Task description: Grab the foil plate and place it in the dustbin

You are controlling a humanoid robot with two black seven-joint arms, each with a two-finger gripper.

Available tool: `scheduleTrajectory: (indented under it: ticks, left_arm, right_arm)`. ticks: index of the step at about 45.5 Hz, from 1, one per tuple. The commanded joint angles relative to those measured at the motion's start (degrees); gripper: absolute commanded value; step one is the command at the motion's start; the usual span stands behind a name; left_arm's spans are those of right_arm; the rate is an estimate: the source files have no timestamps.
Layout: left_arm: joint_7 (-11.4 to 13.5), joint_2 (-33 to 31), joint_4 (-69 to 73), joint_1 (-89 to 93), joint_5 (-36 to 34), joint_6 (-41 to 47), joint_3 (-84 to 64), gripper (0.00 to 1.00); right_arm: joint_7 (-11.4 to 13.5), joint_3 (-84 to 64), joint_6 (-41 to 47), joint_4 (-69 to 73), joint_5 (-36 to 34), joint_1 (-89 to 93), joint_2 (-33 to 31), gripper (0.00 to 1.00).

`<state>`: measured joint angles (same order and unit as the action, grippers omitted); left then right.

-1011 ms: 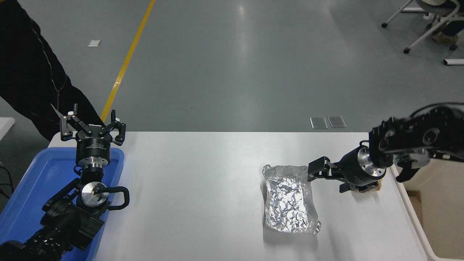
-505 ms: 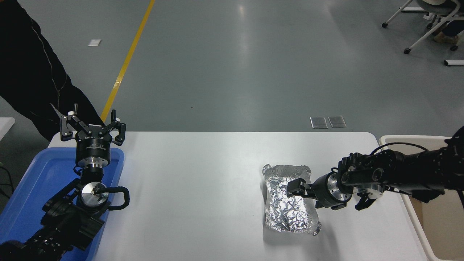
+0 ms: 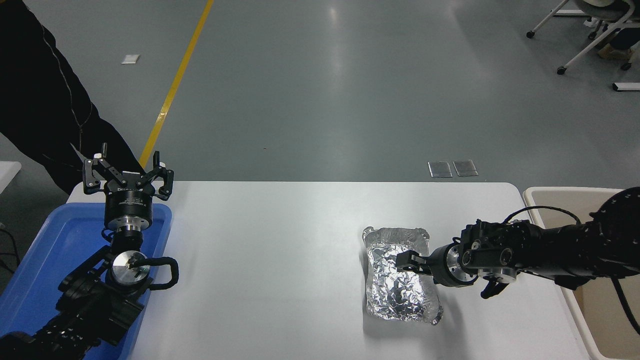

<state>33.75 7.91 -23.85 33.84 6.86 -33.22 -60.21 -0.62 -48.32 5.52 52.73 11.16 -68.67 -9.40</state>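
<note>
Now | right gripper [image 3: 406, 261] over foil plate [image 3: 400, 287] rim, reaching to grasp (finger gap unreadable) | dustbin [image 3: 550, 193] right | left gripper [image 3: 128, 172] parked, spread

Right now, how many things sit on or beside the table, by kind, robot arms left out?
Foil plate: 1
Blue tray: 1
Dustbin: 1
Total: 3

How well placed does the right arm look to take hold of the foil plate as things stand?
Probably well: the right tool is already over the foil plate, at its right rim, with nothing between them.
</note>
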Motion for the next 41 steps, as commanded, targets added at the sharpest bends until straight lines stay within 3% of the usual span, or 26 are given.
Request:
scheduleTrajectory:
  ticks: [1, 21, 41]
  left_arm:
    - [0.1, 0.0, 0.0, 0.0, 0.0, 0.0, 0.0, 0.99]
    - [0.1, 0.0, 0.0, 0.0, 0.0, 0.0, 0.0, 0.99]
    - [0.0, 0.0, -0.1, 0.0, 0.0, 0.0, 0.0, 0.99]
  right_arm:
    - [-0.1, -0.3, 0.5, -0.8, 3.4, 0.1, 0.4, 0.00]
    - [-0.2, -2.0, 0.5, 0.3, 5.0, -2.3, -0.3, 0.00]
    - [-0.5, -9.5, 3.6, 19.9, 5.0, -24.6, -11.8, 0.00]
